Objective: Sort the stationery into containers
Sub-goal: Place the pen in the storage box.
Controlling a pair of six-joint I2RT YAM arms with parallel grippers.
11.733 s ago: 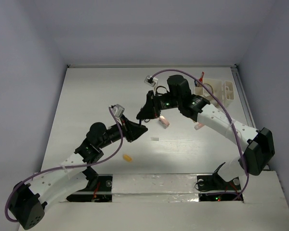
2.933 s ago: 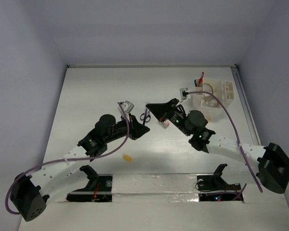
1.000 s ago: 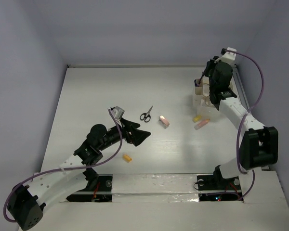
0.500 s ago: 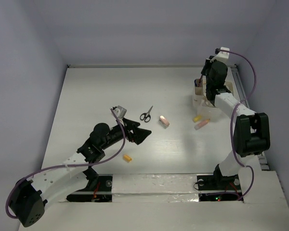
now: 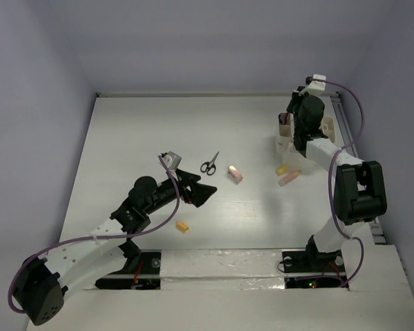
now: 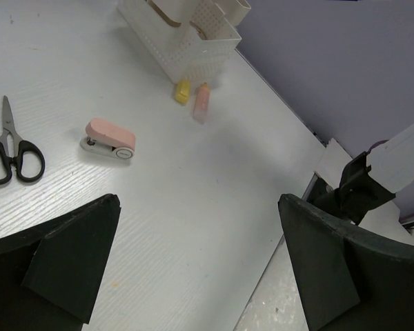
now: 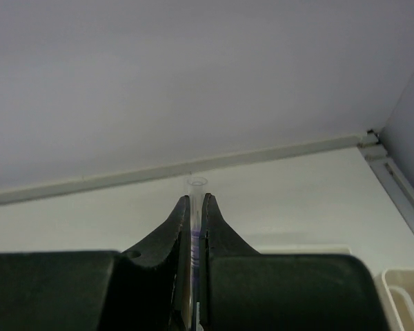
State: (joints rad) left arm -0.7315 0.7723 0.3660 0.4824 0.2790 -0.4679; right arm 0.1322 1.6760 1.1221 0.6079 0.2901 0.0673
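Your right gripper (image 7: pixel 195 200) has swung from mid-table to right over the organiser (image 6: pixel 200 55), clamped tight on a clear pen (image 7: pixel 195 185); release looks next. Left gripper (image 6: pixel 199 207) gapes wide and empty, well apart from the organiser. Scissors (image 6: pixel 10 148) and pink block (image 6: pixel 109 138) remain unsorted.

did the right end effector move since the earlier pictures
Yes: the right end effector left the pink stapler at mid-table and swung right to the white organiser at the far edge.
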